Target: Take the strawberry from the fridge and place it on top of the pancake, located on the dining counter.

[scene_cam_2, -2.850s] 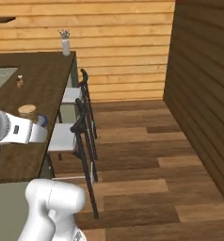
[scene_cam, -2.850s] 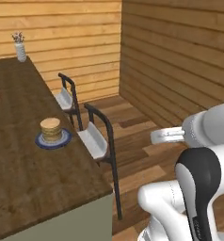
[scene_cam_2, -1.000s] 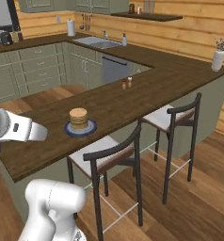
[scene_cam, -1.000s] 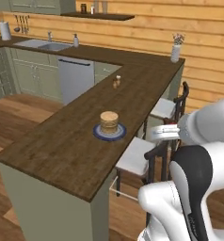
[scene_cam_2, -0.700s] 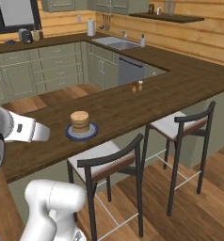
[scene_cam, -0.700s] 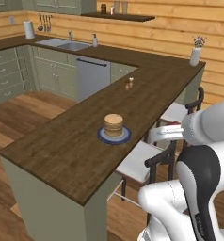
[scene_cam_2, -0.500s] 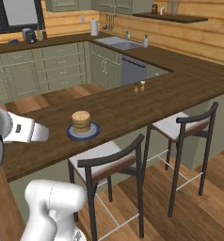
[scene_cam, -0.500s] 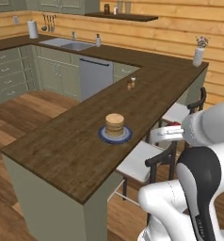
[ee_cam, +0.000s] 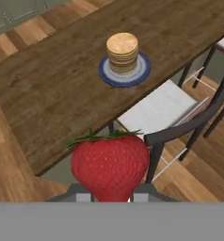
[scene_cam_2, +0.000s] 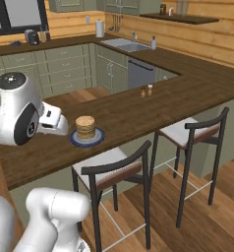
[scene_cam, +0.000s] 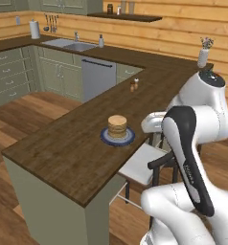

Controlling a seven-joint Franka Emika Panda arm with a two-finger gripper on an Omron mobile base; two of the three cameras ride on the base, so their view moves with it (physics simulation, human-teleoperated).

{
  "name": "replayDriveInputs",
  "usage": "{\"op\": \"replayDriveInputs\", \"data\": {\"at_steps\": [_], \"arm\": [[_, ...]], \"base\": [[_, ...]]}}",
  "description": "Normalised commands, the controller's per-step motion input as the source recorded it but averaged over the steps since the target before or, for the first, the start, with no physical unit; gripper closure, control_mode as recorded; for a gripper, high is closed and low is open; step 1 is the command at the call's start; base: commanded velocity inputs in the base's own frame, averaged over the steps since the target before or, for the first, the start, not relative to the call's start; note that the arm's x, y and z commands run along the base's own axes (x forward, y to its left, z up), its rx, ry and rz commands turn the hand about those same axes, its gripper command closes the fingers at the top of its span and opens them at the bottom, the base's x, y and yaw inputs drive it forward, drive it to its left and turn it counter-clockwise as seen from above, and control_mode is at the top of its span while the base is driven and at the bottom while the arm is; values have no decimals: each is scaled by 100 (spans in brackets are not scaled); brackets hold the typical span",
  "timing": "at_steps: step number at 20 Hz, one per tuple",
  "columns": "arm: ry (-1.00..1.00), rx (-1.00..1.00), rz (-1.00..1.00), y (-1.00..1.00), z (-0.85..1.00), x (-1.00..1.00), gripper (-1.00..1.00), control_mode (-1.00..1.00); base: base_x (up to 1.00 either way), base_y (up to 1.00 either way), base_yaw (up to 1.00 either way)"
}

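— One dining counter [scene_cam: 63,153]; where's the pancake [ee_cam: 123,52]?
— On its plate [ee_cam: 107,75] atop that counter, beside a stool [scene_cam_2: 114,170].
— And the gripper [ee_cam: 113,195]?
— Short of the counter, apparently pinched narrowly around the strawberry [ee_cam: 109,164].

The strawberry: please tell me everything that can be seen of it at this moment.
The strawberry is bright red and glossy, dotted with fine seeds, with thin green leaves spread across its top. In the hand view it sits between the finger tips of the gripper, which is shut on its lower end, so it is held in the air and rests on nothing. It looks whole. Beyond it lie the dining counter and the pancake on a blue-rimmed plate, not yet reached.
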Motion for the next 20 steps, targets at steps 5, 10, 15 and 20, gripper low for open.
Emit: {"op": "replayDriveInputs", "data": {"at_steps": [5, 10, 15, 20], "arm": [[20, 0, 1, 3, -41, 100, 100, -100], [7, -1, 0, 17, -44, 100, 100, -100], [0, 0, 0, 23, -35, 100, 100, -100], [2, -3, 0, 4, -37, 100, 100, -100]], "base": [[0, 0, 0], [0, 0, 0], [0, 0, 0], [0, 0, 0]]}}
